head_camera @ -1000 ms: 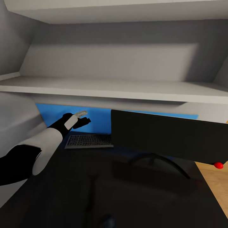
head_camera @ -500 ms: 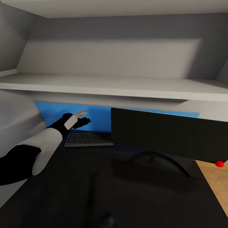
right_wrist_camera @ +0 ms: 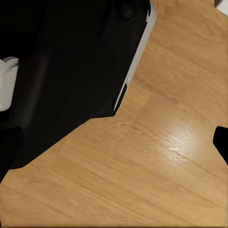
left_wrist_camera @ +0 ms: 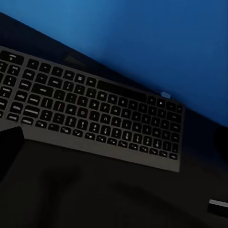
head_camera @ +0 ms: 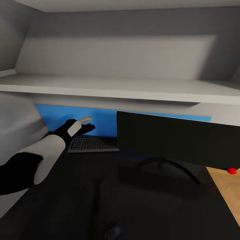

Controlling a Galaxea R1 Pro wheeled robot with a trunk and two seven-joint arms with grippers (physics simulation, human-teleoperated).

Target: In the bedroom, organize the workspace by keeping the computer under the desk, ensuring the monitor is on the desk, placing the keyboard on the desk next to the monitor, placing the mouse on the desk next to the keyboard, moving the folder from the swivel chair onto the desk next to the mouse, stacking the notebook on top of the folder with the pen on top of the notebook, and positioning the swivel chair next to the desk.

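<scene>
On the black desk (head_camera: 83,186) the silver-grey keyboard (head_camera: 93,145) lies flat against the blue back panel (head_camera: 103,121), just left of the monitor (head_camera: 176,140). The monitor stands on its curved arc stand (head_camera: 170,164), with a red dot (head_camera: 230,171) at its lower right corner. My left gripper (head_camera: 86,123) hovers open above the keyboard's left far part and holds nothing. In the left wrist view the keyboard (left_wrist_camera: 95,118) lies below the left gripper (left_wrist_camera: 114,145), apart from it. My right gripper (right_wrist_camera: 114,152) hangs open over wood floor (right_wrist_camera: 161,161).
A long white shelf (head_camera: 120,88) juts out over the desk's back, just above the monitor. Wood floor (head_camera: 226,193) shows past the desk's right edge. A small dark rounded shape (head_camera: 113,230) sits near the desk's front; I cannot tell what it is.
The whole head picture has slid up a little, so the camera moved. My left gripper stays open above the keyboard; keyboard and monitor have not moved on the desk.
</scene>
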